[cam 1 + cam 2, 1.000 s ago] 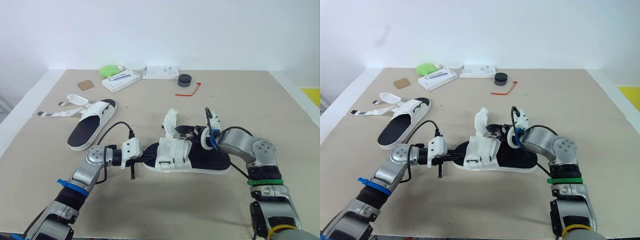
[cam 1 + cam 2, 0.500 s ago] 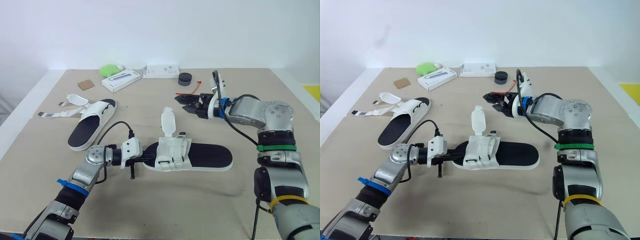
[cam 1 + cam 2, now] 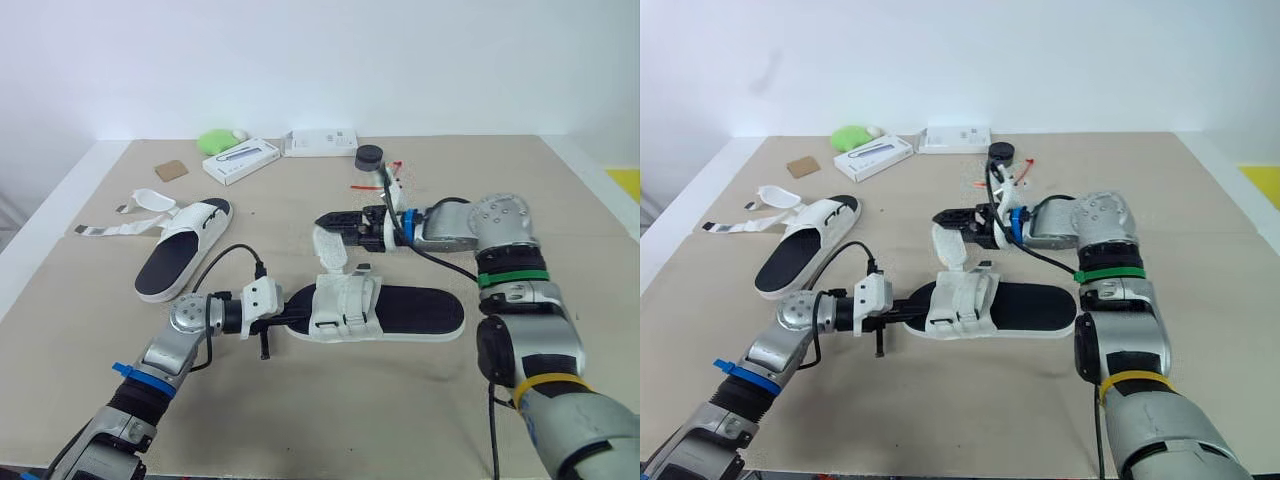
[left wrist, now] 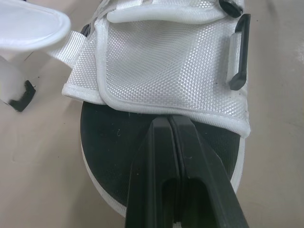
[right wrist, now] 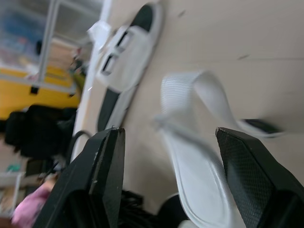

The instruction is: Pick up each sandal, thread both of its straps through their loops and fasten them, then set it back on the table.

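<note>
The sandal (image 3: 420,312) lies mid-worktop (image 3: 560,200), nearer the front edge. Its long axis runs parallel to that edge, with the toe apparently toward the left edge. The left end effector (image 4: 169,121), fingers together, rests on the toe end of the footbed — probably pinning it. The right end effector (image 3: 326,221), fingers apart, is at the loose strap (image 3: 328,248) — likely to grip it for threading.

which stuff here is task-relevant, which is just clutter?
Job: near sandal, loose strap, far sandal, left gripper, right gripper.
Clutter: green lump, flat white box, white case, black puck, brown card.
</note>
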{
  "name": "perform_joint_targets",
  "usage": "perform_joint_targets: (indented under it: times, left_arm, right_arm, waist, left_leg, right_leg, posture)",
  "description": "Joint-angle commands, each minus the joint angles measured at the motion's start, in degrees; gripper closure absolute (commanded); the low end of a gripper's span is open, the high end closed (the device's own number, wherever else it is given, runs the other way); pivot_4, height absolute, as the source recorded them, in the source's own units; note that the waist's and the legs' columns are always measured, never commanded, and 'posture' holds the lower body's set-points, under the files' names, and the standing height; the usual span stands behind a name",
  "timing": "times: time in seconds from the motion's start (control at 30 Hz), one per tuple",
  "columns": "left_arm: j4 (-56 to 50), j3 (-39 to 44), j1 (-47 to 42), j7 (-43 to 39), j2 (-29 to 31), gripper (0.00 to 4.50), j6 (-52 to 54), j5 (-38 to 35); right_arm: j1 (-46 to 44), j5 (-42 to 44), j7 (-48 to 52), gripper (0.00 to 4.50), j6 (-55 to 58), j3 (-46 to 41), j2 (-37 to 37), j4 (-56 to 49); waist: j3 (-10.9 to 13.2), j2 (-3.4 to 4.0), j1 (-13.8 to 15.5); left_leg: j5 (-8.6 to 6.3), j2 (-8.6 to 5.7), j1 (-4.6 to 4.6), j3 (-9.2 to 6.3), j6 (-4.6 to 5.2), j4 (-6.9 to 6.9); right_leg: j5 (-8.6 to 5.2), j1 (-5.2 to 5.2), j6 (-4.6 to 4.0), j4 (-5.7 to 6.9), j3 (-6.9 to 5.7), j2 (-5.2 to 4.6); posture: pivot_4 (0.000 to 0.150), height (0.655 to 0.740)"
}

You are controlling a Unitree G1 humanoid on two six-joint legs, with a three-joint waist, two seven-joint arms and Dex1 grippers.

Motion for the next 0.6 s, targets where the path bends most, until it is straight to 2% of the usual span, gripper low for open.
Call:
perform_joint_targets:
  times: [0.03, 0.6]
  left_arm:
    - [7.5, -5.3, 6.3, -1.1, 2.2, 4.50, 5.0, 6.1]
    - [6.0, -4.2, 6.7, -0.3, 1.5, 4.50, 7.9, 4.5]
  right_arm:
    - [-2.5, -2.8, 3.0, 1.19, 0.4, -3.4, 0.6, 0.4]
    - [-9.6, -17.3, 12.3, 1.19, -8.2, -6.6, 7.3, 11.9]
  waist:
    - [0.0, -0.01, 0.0]
    - [0.0, 0.05, -0.2]
  left_leg:
    - [0.00, 0.00, 0.00, 0.00, 0.00, 0.00]
    - [0.00, 0.01, 0.03, -0.01, 0.00, 0.00]
  right_leg:
    - [0.00, 0.00, 0.00, 0.00, 0.00, 0.00]
    - [0.01, -0.02, 0.04, 0.05, 0.01, 0.05]
  posture:
    - [0.150, 0.7400]
    - [0.150, 0.7400]
